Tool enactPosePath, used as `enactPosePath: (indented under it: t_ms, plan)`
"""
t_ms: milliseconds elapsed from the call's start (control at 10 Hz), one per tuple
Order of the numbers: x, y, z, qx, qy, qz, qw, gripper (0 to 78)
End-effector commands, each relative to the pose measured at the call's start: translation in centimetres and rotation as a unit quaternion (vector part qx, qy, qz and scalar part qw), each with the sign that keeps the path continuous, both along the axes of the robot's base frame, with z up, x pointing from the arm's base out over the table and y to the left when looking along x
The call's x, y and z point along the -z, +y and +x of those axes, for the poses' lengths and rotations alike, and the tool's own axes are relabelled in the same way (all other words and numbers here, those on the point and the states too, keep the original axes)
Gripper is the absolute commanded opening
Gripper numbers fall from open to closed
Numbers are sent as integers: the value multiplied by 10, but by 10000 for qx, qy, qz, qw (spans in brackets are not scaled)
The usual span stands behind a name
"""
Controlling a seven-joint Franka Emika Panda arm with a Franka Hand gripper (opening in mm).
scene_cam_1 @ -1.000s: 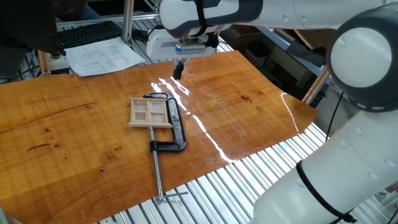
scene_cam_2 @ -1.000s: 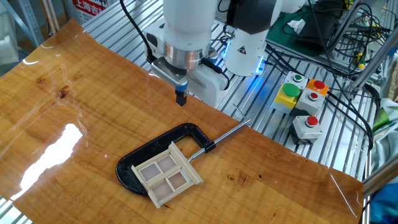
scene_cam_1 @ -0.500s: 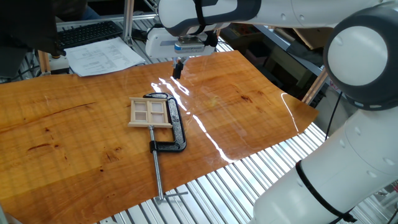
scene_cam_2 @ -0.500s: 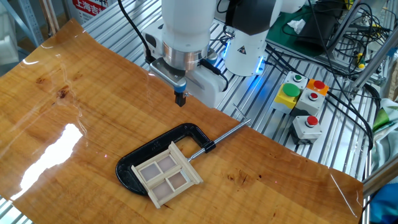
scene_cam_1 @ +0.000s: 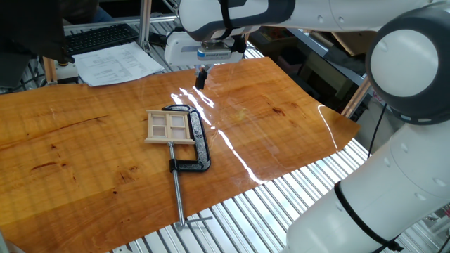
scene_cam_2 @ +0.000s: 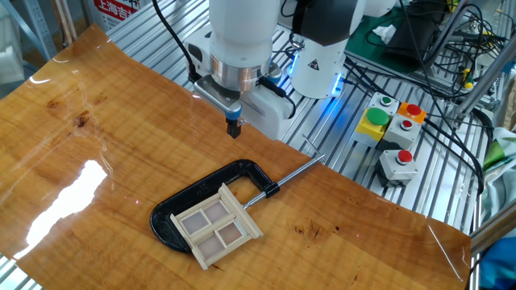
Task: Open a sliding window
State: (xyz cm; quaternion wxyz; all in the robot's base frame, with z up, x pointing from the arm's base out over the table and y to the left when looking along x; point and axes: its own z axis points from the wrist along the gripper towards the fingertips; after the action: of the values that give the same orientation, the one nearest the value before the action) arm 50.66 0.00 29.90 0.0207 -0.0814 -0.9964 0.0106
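The sliding window (scene_cam_1: pixel 168 127) is a small pale wooden frame with thin bars and panes, lying flat on the wooden table (scene_cam_1: pixel 84 147). It also shows in the other fixed view (scene_cam_2: pixel 218 225). A black metal C-clamp (scene_cam_1: pixel 197 144) with a long steel rod grips its edge; it also shows in the other fixed view (scene_cam_2: pixel 193 201). My gripper (scene_cam_1: pixel 200 77) hangs above the table beyond the window, apart from it, fingers together and empty. It shows in the other fixed view too (scene_cam_2: pixel 234 127).
Papers (scene_cam_1: pixel 116 63) and a keyboard (scene_cam_1: pixel 98 36) lie past the table's far edge. A button box (scene_cam_2: pixel 395 137) with green, yellow and red buttons and cables sits on the metal frame. The clamp's rod (scene_cam_1: pixel 179 193) reaches over the table's front edge.
The gripper has not moved; the window and clamp have not moved.
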Motion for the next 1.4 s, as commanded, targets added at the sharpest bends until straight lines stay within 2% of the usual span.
enactPosePath:
  t_ms: [100,200,300,400,500,600,700,800,900,1000,1100,1300,1400]
  plan:
    - [-1,0,1,23,-14,156,9999,0]
    - [-2,0,0,81,-22,457,9989,0]
    - [-6,0,-1,119,-11,645,9978,0]
    - [-6,0,-1,119,-9,646,9978,0]
    - [-15,0,-5,118,40,596,9981,0]
    - [-16,1,-5,5,40,307,9995,0]
    - [-16,1,-5,-196,43,-278,9994,0]
    - [-17,1,0,-156,30,-365,9992,0]
    - [-17,1,5,-102,28,-279,9996,0]
    - [-21,-1,20,-32,45,-181,9998,0]
    - [-22,-1,23,-24,51,-172,9998,0]
    - [-23,-5,45,64,60,-90,9999,0]
    - [-21,-6,50,76,57,-84,9999,0]
